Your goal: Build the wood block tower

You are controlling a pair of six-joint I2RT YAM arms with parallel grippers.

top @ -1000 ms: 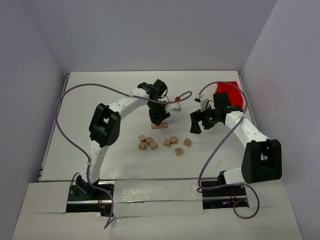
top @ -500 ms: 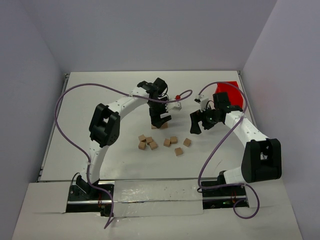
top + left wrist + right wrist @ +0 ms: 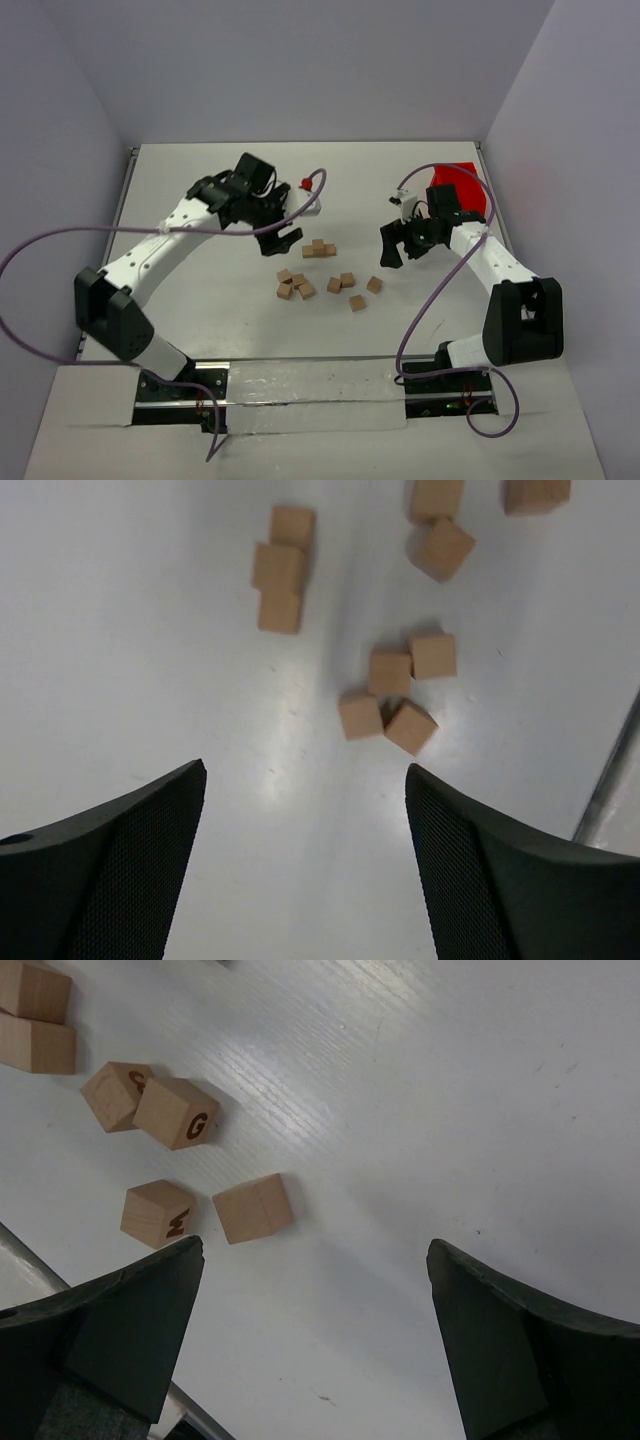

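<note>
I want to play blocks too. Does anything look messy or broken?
Nothing looks broken. The loose blocks just lie scattered, turned every which way, near the small tower.

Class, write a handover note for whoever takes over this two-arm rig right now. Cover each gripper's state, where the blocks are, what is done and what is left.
Left gripper: open, empty, just left of the tower, above the table.
Right gripper: open, empty, hovering to the right of the loose blocks.
The tower: a low stack of a few blocks at mid-table; the exact count is hard to tell.
The loose blocks: about eight, scattered on the side of the tower nearer the arm bases, four in a tight cluster.
Done: tower started.
Left: pick up the loose blocks one by one and stack them on.
</note>
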